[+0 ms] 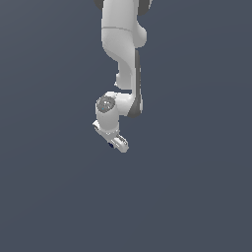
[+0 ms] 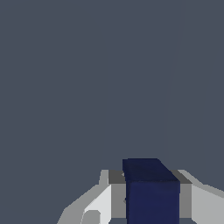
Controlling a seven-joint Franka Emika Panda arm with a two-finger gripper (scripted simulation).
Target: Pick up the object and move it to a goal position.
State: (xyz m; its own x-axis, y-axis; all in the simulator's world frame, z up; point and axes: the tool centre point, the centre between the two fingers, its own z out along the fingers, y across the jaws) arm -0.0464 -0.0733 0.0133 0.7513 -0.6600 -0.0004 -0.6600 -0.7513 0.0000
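One smooth, dark navy block (image 2: 152,192) sits clamped between the white gripper's (image 2: 151,197) grey pads (image 2: 117,197).

My arm (image 1: 123,44) is smooth glossy white with dark grey bands at the joints and a round grey cap (image 1: 105,103) on the wrist. The tool (image 1: 117,143) is white with grey fingers (image 2: 117,192).

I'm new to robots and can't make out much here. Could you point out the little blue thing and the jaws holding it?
blue block (image 2: 152,192), wrist view, front face.
gripper (image 1: 116,142), exterior view, between the fingertips, jaws shut on the block.
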